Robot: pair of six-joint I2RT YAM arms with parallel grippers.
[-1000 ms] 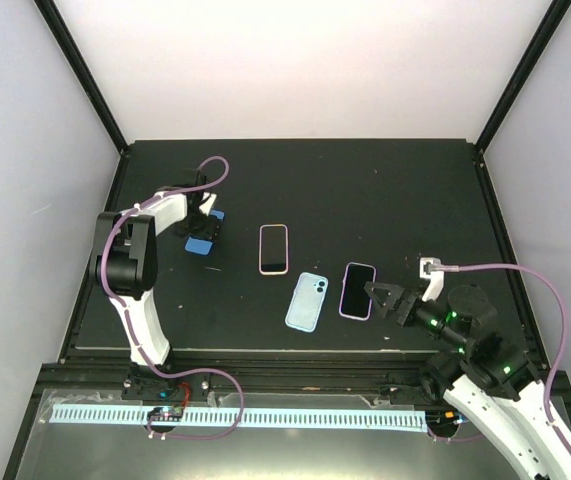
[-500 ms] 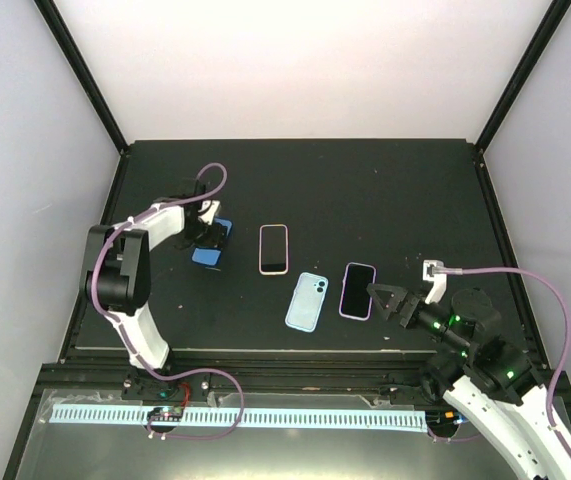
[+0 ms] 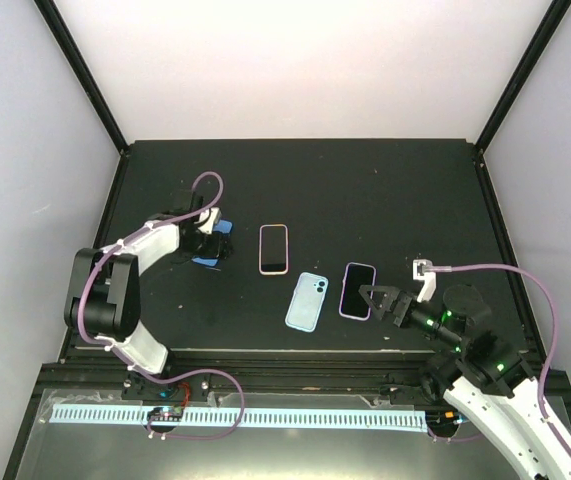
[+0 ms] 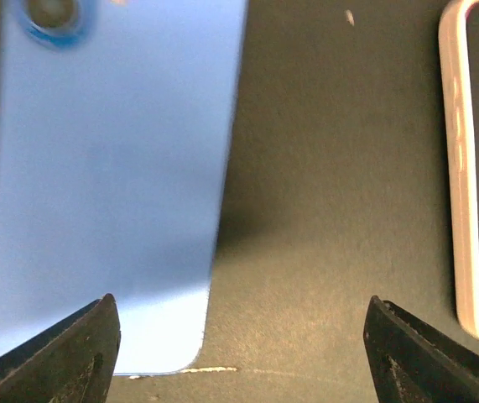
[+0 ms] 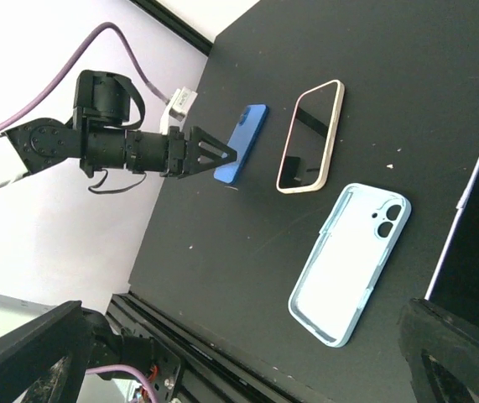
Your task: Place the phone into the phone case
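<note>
Room: I've got plain pale walls (image 3: 295, 60) on three sides, with black frame posts (image 3: 80, 70) running up the corners in the top view.
Table: matte black table (image 3: 395, 190), filling the middle of the top view. There are a few pale specks on it and a thin white scratch at the bottom of the left wrist view.
Rail: a white slotted strip (image 3: 235, 417) runs along the bottom of the top view, in front of the table.
Right arm: right arm (image 3: 495, 380) comes in from the lower right corner, purple cable (image 3: 505, 272) looping over it.
Left arm: left arm (image 3: 115, 290) folds up the left side and bends in towards the centre.
Left gripper: left gripper (image 3: 220, 247) is low over the table at centre left. Its jaws are spread wide and hold nothing; I can't tell if a finger touches the phone.
Right gripper: right gripper (image 3: 368, 300) is just right of centre with its fingers parted and nothing between them.
Blue phone: blue phone (image 4: 105, 185) lies back up, lens at the top left of the left wrist view, right by the left gripper.
Pink-edged phone: pink-edged phone (image 3: 274, 248) lies screen up at centre, right of the blue one.
Light-blue case: light-blue case (image 3: 306, 301) lies hollow side up and empty, below the pink-edged phone.
Purple-edged phone: purple-edged phone (image 3: 357, 290) lies screen up between the case and the right gripper.
</note>
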